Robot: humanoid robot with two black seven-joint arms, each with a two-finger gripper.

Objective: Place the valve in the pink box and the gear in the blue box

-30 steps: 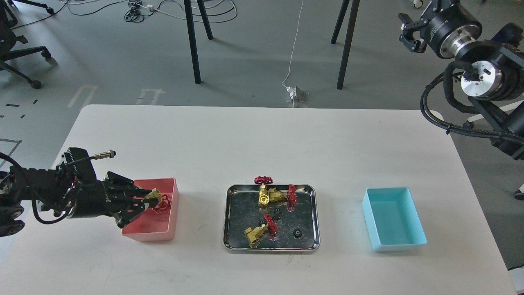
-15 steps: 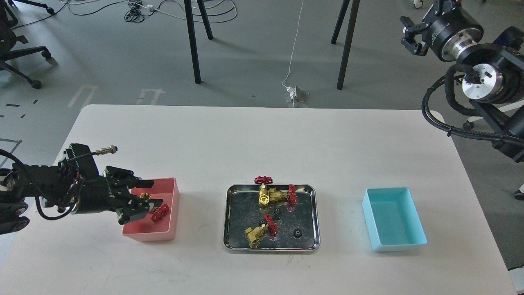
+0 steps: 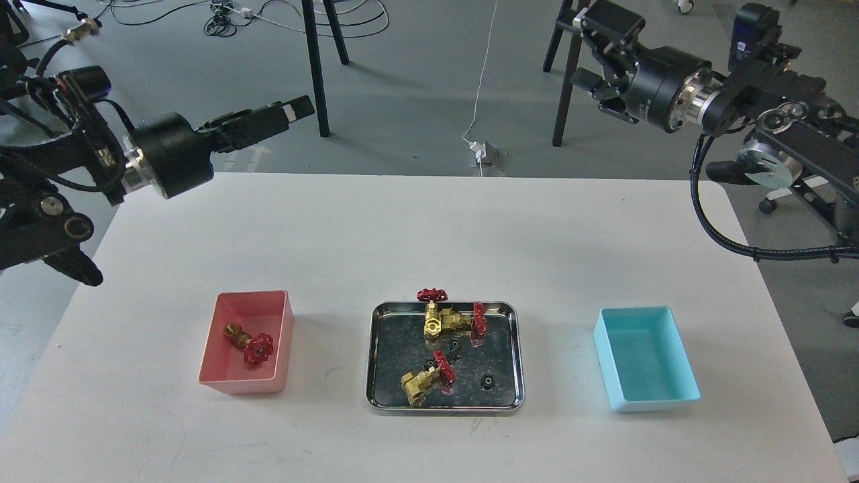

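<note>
A brass valve with a red handwheel (image 3: 249,343) lies in the pink box (image 3: 287,335) at the left front. Three more valves (image 3: 436,322) (image 3: 470,320) (image 3: 424,381) and a few tiny black gears (image 3: 488,382) (image 3: 454,349) lie in the steel tray (image 3: 443,406). The blue box (image 3: 647,401) at the right front holds nothing. My left gripper (image 3: 292,111) is raised beyond the table's far left edge, seen side-on and holding nothing. My right gripper (image 3: 585,47) is high beyond the far right, fingers apart and empty.
The white table (image 3: 416,228) carries only the two boxes and the tray between them. Black stand legs (image 3: 315,67) and cables (image 3: 480,144) are on the floor behind the table.
My left gripper let go of the valve, which now lies in the pink box, and rose up and back to the far left. My right arm swung leftward.
</note>
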